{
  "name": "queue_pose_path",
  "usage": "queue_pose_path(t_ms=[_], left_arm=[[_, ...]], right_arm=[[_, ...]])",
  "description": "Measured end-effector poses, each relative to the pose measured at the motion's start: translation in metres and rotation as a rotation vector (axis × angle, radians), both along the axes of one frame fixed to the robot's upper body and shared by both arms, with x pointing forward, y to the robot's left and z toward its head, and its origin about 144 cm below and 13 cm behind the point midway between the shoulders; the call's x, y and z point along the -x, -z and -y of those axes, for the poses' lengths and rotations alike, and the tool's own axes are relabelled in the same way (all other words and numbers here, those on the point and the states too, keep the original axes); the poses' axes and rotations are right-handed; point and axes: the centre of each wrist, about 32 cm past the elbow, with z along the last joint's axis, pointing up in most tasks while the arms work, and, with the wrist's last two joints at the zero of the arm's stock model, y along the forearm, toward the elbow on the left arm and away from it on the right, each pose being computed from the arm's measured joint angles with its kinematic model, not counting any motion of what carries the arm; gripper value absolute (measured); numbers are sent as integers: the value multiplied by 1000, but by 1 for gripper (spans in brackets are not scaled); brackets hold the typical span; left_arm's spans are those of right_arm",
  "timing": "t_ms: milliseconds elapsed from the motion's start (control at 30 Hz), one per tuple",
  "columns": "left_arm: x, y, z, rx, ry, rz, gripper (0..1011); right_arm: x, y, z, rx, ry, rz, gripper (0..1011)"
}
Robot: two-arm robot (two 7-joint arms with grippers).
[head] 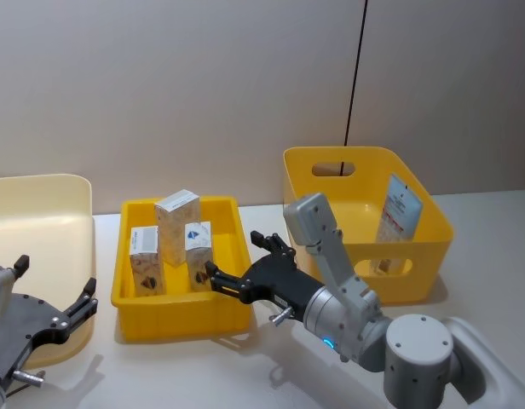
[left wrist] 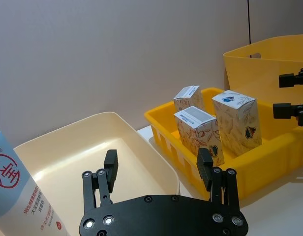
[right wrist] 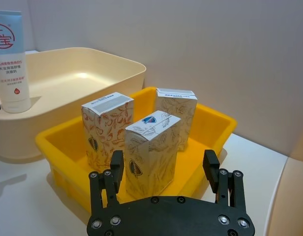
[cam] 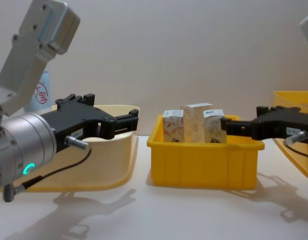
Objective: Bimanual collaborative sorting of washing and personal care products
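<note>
Across the middle of the white table [head: 203, 366] sits a shallow yellow tray [head: 181, 319] holding three small white cartons [head: 177, 223] with an orange-brown leaf pattern. All three stand upright and close together, the tallest toward the back.

To the robot's left is a cream bin [head: 41, 204]. A tall light-blue squeeze tube [right wrist: 11, 59] with a red round mark stands upright at the bin's far end, its cap down. Whether it is inside the bin or just beside it cannot be told.

To the right stands a deep yellow bin [head: 365, 166] with handle slots. A whitish container [head: 400, 209] with a red round mark leans against its right-hand wall.

The right gripper [head: 235, 260] reaches in from the right, level with the tray's right rim. Its fingers [right wrist: 210, 164] are spread wide and grip nothing. In the right wrist view the nearest carton [right wrist: 151, 152] lies ahead, framed by the two fingers but apart from them.

The left gripper [head: 58, 274] hovers low at the near corner of the cream bin, pointing across it toward the tray. Its fingers [left wrist: 110, 167] are likewise spread, with nothing between them. In the chest view it [cam: 114, 107] hangs over the cream bin, well apart from the cartons.
</note>
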Motion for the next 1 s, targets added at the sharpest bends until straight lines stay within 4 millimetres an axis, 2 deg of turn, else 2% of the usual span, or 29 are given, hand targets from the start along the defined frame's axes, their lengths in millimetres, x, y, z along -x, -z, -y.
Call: queue_pose_path(t_ms=[1000], left_arm=[[0,0,0,0,0,0,1000]], right_arm=[[-40,4,-8,9,-87,-25,1001]])
